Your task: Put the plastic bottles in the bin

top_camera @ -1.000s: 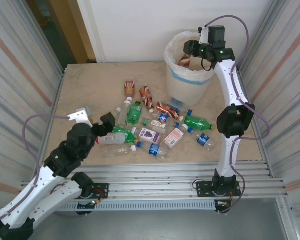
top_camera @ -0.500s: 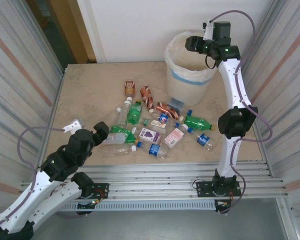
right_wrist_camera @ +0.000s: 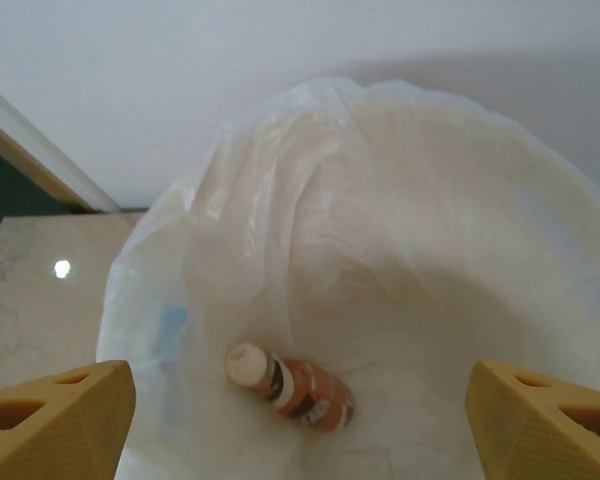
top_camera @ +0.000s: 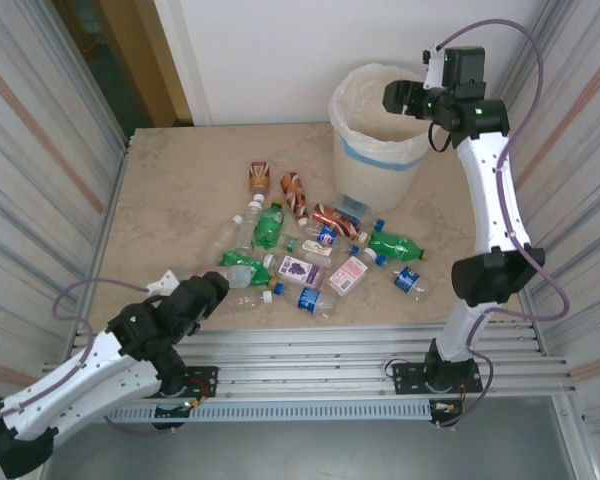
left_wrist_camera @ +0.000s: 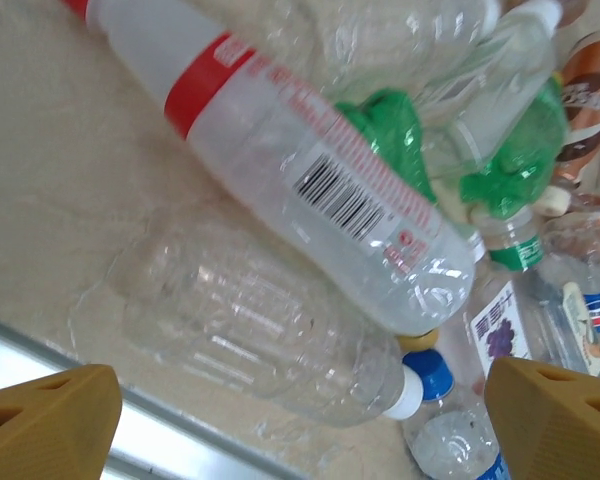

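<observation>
Several plastic bottles [top_camera: 310, 245] lie jumbled in the middle of the table. My left gripper [top_camera: 195, 287] hangs open at the pile's near-left edge. In the left wrist view its yellow fingertips [left_wrist_camera: 45, 420] straddle a clear white-capped bottle [left_wrist_camera: 260, 320]; the left gripper [left_wrist_camera: 300, 420] touches nothing. A clear red-labelled bottle [left_wrist_camera: 310, 180] lies just beyond. The bin [top_camera: 378, 150] stands at the back right. My right gripper [top_camera: 405, 97] is open and empty above its mouth. A brown-orange bottle [right_wrist_camera: 295, 388] lies on the liner [right_wrist_camera: 230, 160] at the bottom, below the right gripper [right_wrist_camera: 300, 420].
Striped curtains close in both sides. Aluminium rails [top_camera: 310, 350] run along the near table edge, right behind the left gripper. A green bottle [top_camera: 395, 243] and a blue-labelled one [top_camera: 410, 281] lie at the pile's right. Bare tabletop [top_camera: 180, 180] stretches at the back left.
The right gripper opened and let go of the brown-orange bottle, which now lies in the bin; that arm shifted right. The left arm pulled back and down toward the near-left bottles.
</observation>
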### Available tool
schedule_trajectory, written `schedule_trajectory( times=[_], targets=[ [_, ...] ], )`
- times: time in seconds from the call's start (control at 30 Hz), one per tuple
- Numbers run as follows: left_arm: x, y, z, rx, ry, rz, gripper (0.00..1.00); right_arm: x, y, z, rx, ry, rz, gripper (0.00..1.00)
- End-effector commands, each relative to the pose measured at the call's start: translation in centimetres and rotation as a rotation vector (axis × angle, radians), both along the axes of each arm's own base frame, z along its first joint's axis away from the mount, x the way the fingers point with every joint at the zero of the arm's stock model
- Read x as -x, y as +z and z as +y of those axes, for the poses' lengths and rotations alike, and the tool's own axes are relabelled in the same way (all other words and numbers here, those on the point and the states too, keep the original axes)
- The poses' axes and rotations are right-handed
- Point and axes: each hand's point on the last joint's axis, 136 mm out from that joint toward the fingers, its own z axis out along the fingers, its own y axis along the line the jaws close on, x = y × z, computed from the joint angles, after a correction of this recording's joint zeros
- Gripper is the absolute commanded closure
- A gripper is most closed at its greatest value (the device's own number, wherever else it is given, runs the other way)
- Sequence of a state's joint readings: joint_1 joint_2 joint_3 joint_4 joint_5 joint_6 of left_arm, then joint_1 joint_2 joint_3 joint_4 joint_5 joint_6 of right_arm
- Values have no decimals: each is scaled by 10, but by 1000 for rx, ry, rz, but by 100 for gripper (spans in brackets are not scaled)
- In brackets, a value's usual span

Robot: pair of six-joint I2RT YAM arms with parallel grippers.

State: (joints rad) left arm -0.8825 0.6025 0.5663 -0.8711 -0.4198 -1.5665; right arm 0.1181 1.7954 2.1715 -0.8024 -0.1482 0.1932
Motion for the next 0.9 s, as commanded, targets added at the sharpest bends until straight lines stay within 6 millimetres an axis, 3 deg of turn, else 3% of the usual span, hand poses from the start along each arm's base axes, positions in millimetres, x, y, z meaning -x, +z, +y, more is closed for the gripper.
schedule_trajectory(
  times=[0.0,0.2,0.33,0.57,0.87],
  targets=[
    [8,-20,7,-4,121,76,9,24,3,-2,41,-13,-5,11],
    [-1,-39,-16,49,107,66,13,55,-8,-3,59,-25,6,0],
    [-8,-52,-29,106,108,45,15,70,-26,-5,67,-29,41,2],
    [-12,-60,-28,97,138,36,17,84,-46,-7,73,-25,82,2],
    [-9,-77,-22,74,172,73,20,86,-54,-3,55,-20,98,2]
  ],
)
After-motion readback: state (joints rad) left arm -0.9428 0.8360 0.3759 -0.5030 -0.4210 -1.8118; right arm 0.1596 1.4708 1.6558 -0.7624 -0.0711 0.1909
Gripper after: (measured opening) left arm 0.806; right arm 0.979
